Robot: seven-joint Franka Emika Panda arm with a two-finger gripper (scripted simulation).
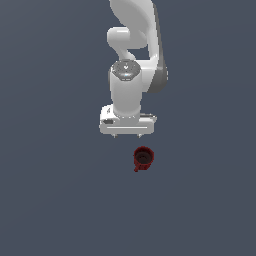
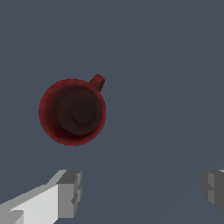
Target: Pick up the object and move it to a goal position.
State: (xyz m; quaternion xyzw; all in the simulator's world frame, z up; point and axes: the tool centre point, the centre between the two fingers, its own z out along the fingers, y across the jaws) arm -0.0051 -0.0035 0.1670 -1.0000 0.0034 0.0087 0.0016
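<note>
Bench (image 1: 55,200): flat, plain slate grey, matte, unmarked; no walls or room edges are shown.

Mug (image 1: 143,158): small, round, dark red, dark inside, little side handle; stood upright on the bench, just beside the gripper, not touched.

Gripper (image 1: 127,135): smooth white, grey fingers (image 2: 70,192) spread wide, nothing held.

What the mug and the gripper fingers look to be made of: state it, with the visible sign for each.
Mug: probably glazed ceramic or hard plastic; dark red, with a faint sheen at the rim and a darker inside. As a simulator render, this stays open.
Fingers of the gripper: matte grey, flat-faced blocks, possibly rubber or plastic pads. The body behind them is plain white, like painted plastic or metal.
</note>
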